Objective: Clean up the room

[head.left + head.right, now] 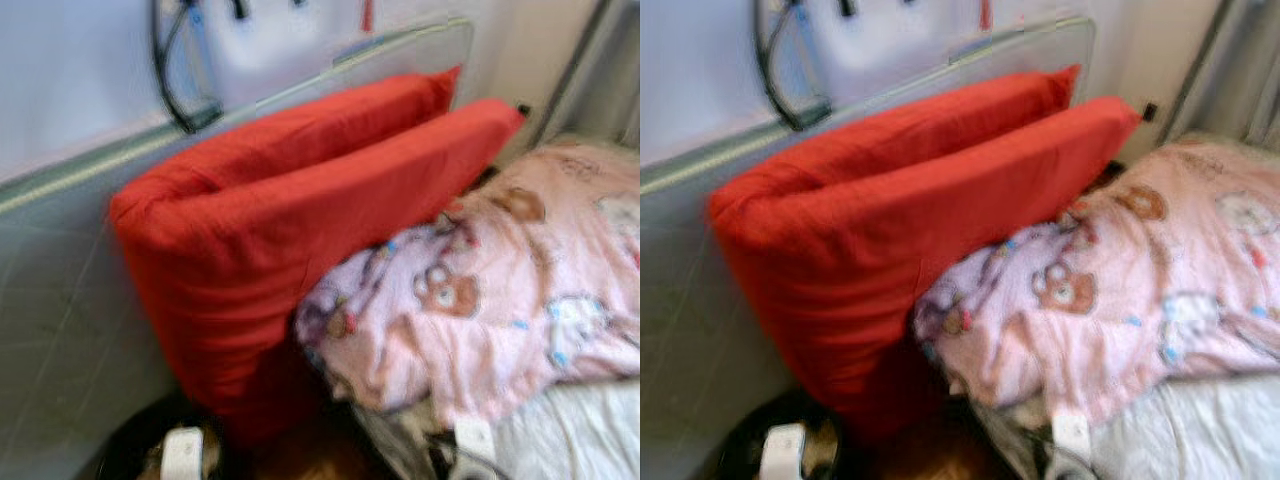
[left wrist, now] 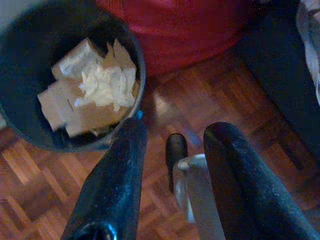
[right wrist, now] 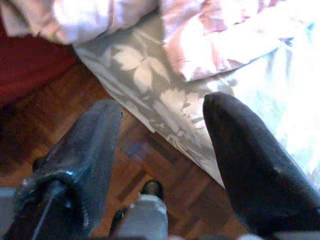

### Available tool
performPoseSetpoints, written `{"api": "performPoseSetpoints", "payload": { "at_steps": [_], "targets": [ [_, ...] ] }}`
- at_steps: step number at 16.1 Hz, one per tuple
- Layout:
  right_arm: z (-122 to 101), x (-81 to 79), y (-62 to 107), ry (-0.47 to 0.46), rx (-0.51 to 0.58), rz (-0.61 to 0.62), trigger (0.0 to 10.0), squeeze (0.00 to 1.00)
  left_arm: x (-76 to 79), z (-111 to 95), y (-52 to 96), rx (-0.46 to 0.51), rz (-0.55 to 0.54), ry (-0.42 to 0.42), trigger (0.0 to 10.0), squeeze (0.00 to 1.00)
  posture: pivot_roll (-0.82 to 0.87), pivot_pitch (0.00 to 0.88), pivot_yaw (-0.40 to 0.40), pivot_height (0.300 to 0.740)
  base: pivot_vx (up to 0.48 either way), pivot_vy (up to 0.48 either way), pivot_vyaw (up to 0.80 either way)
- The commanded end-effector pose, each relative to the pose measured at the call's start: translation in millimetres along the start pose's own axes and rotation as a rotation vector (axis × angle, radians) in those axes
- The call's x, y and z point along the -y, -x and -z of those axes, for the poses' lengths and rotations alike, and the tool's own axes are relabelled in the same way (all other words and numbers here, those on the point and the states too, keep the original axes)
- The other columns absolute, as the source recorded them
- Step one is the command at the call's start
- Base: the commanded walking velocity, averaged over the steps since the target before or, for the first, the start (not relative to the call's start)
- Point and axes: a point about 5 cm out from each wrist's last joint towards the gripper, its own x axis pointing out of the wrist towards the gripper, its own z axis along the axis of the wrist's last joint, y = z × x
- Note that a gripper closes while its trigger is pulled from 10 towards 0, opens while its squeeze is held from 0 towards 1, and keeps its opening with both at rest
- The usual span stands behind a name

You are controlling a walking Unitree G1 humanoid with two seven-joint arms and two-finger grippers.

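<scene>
though head views blur | left tool point(image 2: 172, 150) open above floor beside bin point(image 2: 131, 45) | right tool point(image 3: 162, 132) open beside bed sheet point(image 3: 150, 80)

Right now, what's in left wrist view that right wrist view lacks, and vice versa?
Left wrist view: a dark bin holding crumpled paper and card scraps, with the open left gripper above the floor beside it.

Right wrist view: the leaf-print sheet hanging off the bed edge, the pink blanket above it, and the open right gripper.

Both: the wooden parquet floor and the red cushions.
</scene>
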Motion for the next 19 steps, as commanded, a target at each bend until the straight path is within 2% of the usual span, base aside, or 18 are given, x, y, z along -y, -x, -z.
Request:
{"api": "performPoseSetpoints", "payload": {
  "at_steps": [1,7,11,13,14,15,16,17,19],
  "targets": [
    [9,7.9,2.7,-0.010,-0.034,0.021,10.0,0.00,2.8,4,0.3,-0.019,0.011,0.006,10.0,0.00,-0.05,0.004,0.036,0.740,0.240,0.000,0.00],
    [6,5.9,1.9,-0.012,-0.013,0.013,10.0,0.00,-0.7,2,0.8,0.001,0.008,-0.006,10.0,0.00,-0.05,0.004,0.036,0.740,0.120,0.000,0.00],
    [-17,1.0,-3.0,-0.015,0.077,-0.012,10.0,0.00,0.3,-25,-3.3,0.119,0.028,0.002,10.0,0.00,-0.06,0.003,0.034,0.740,0.000,0.000,0.00],
    [-46,-3.9,-6.8,-0.008,0.191,-0.038,10.0,0.00,-1.2,-66,-5.1,0.298,0.042,0.009,10.0,0.00,-0.07,0.000,0.030,0.740,0.000,0.000,0.00],
    [-55,-3.9,-7.1,-0.016,0.238,-0.038,10.0,0.00,0.5,-80,-4.2,0.368,0.057,0.006,10.0,0.00,-0.07,0.000,0.029,0.740,0.000,0.000,0.00],
    [-69,-2.5,-6.3,-0.028,0.315,-0.035,10.0,0.00,6.4,-103,-0.9,0.482,0.087,-0.023,10.0,0.00,-0.07,0.000,0.028,0.740,0.000,0.000,0.00],
    [-73,-2.0,-5.9,-0.030,0.341,-0.033,10.0,0.00,8.4,-109,0.5,0.516,0.095,-0.027,10.0,0.00,-0.07,0.000,0.028,0.740,0.000,0.000,0.00],
    [-85,-3.0,-3.1,-0.031,0.425,-0.041,10.0,0.00,15.1,-123,6.2,0.613,0.108,-0.023,10.0,0.00,-0.08,0.000,0.029,0.740,0.000,0.000,0.00],
    [-91,-5.3,1.2,-0.031,0.499,-0.055,10.0,0.00,24.0,-127,13.2,0.687,0.127,-0.037,10.0,0.00,-0.09,0.000,0.026,0.740,0.000,0.000,0.00]
  ]
}}
